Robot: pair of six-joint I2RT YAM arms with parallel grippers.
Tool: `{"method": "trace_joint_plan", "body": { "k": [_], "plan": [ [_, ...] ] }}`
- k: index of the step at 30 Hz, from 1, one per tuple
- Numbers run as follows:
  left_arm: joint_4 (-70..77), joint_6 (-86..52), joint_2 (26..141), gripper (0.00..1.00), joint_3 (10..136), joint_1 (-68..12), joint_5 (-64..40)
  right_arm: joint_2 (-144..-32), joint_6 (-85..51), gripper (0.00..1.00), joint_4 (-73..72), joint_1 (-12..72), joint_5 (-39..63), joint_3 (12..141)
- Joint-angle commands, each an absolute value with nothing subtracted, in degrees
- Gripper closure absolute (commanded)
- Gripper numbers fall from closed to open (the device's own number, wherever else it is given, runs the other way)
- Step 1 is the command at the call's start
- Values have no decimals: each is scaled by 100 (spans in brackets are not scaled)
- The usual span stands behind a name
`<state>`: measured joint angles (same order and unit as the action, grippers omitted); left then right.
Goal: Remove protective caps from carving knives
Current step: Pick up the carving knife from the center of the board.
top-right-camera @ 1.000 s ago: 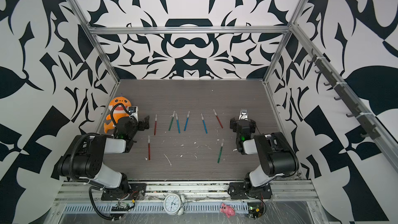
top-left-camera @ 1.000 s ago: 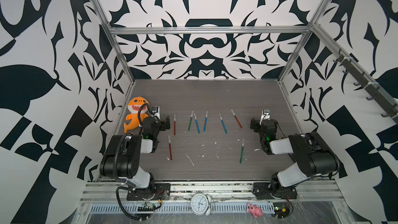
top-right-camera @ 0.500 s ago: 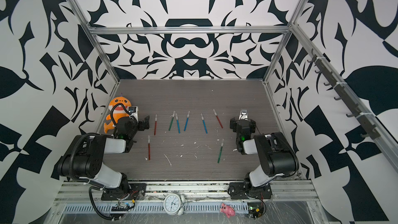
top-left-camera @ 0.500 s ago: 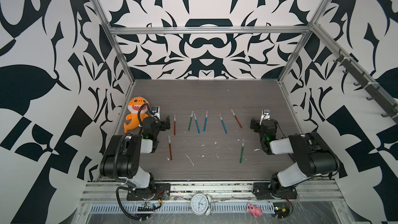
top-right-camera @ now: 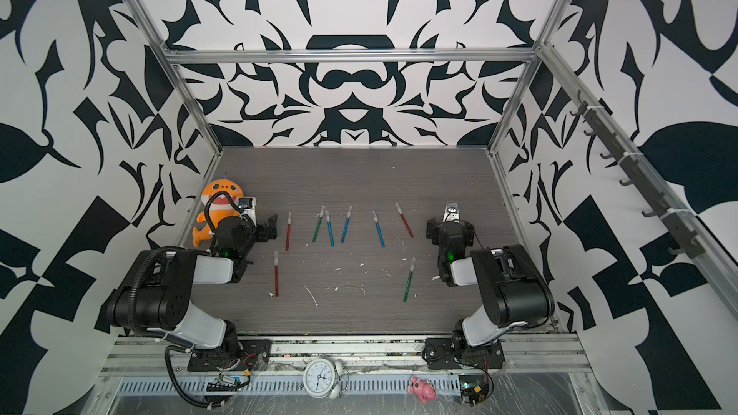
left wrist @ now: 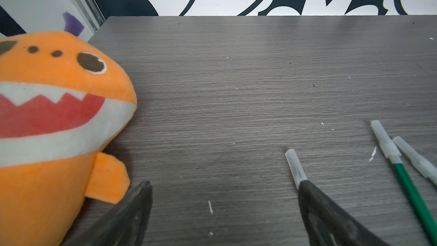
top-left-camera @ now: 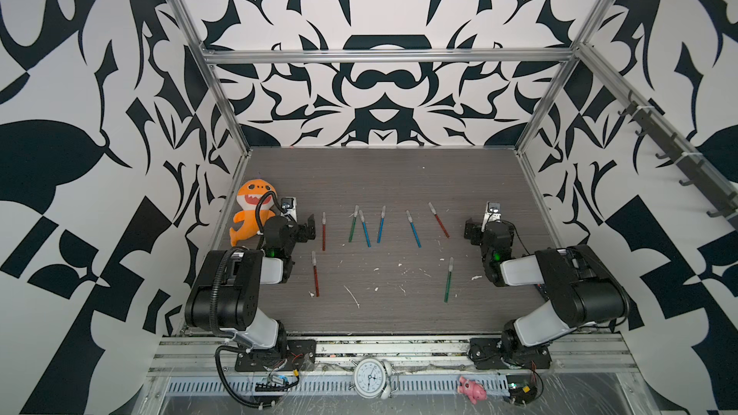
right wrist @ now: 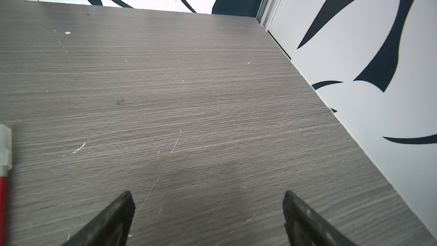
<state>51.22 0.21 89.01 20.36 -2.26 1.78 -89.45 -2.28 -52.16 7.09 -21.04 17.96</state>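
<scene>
In both top views we note eight carving knives [top-left-camera: 380,229] on the surface [top-left-camera: 379,177], long axes running front edge to far edge, protective caps [top-left-camera: 324,216] on the far ends.
Left wrist: left claw [left wrist: 222,185] spread, empty; the nearest knife's cap sits just beside one finger.
Right wrist: right claw [right wrist: 208,197] spread, empty, knives farther off.
We judge left nearer.

**Bright, even light; soft foregrounds up close**

Both top views are bright and evenly lit (the source is out of frame). The walls [top-left-camera: 391,5] read clean black and white, and the table [top-left-camera: 379,177] carries only faint, soft shadows. Detail is crisp at the centre, though small flecks stay grainy. In the left wrist view the plush [left wrist: 47,114] throws a soft shadow on the table, and the left fingers [left wrist: 127,216] are blurred. The right fingers [right wrist: 111,221] are equally soft, as is the cap [right wrist: 5,147] at the frame edge.
</scene>
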Motion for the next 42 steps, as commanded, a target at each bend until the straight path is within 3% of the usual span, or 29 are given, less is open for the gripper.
{"method": "trace_joint_plan", "body": {
  "k": [1,3,6,9,13,15,18,20,26,32,37,42],
  "plan": [
    [5273,-2,8855,1,2110,-217,224,-8660,-105,0,-5458,764,-2343,1915],
    [4545,-34,8320,1,2236,-308,527,-7804,-75,0,-4177,1049,-2897,2282],
    [3711,112,7547,1,2464,-674,1071,-6717,-464,0,-3103,1197,-2932,2791],
    [3566,-614,6635,1,2504,-1129,1707,-5813,-1212,0,-2349,1211,-2478,3293],
    [2243,-2422,5684,1,3019,-1132,1483,-5002,-3622,0,-720,1205,-3310,3644],
    [1437,-3059,5447,1,3305,-1103,1033,-4786,-3570,0,-1369,1203,-2789,3293],
    [386,-4731,5336,1,3545,-1101,1006,-4919,-3520,0,-1053,1207,-2085,3540],
    [95,-4525,5265,1,3612,-935,369,-5083,-3537,0,-305,1221,-1729,3917],
    [-1582,-4682,5402,1,3962,-923,413,-5451,-3295,0,813,1550,-764,4407],
    [-3014,-4702,5774,1,4135,-918,399,-6222,-2610,0,2059,2722,-1266,5115],
    [-3527,-4465,6272,1,4153,-917,264,-6484,-2608,0,2169,3159,-787,5090],
    [-3600,-4341,6861,1,4203,-922,308,-6864,-2514,0,2410,3788,-1230,5210]
  ]
}}
